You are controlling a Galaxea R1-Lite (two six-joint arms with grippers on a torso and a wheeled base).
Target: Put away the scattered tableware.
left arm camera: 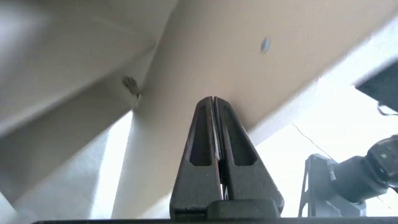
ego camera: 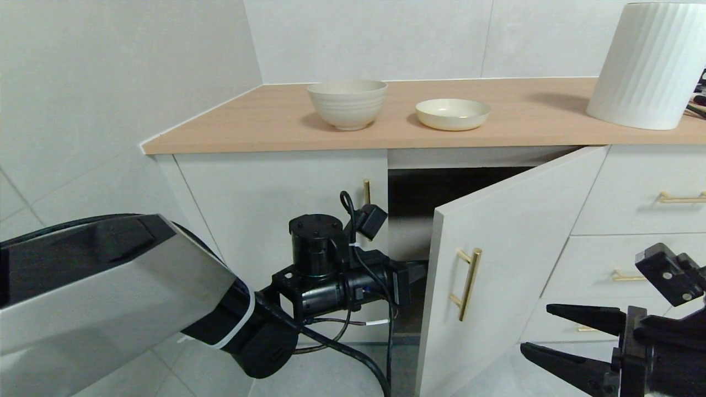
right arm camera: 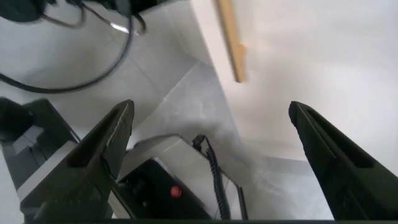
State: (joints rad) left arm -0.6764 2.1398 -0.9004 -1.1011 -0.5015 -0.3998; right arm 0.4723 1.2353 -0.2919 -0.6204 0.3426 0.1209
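A cream ribbed bowl [ego camera: 347,103] and a shallow cream dish [ego camera: 452,114] stand side by side on the wooden countertop [ego camera: 265,124]. Below them a white cabinet door [ego camera: 513,248] with a gold handle [ego camera: 468,284] hangs partly open. My left arm reaches into the gap behind that door. In the left wrist view my left gripper [left arm camera: 212,109] is shut on nothing, its tips against the door's inner face. My right gripper [ego camera: 536,328] hangs open and empty low at the right, in front of the door, near the handle [right arm camera: 230,37].
A tall white ribbed container [ego camera: 651,66] stands on the counter's right end. Drawers with gold handles [ego camera: 681,197] lie right of the open door. A shut cabinet door [ego camera: 276,209] is at the left, and tiled wall closes the left side. The floor is pale tile.
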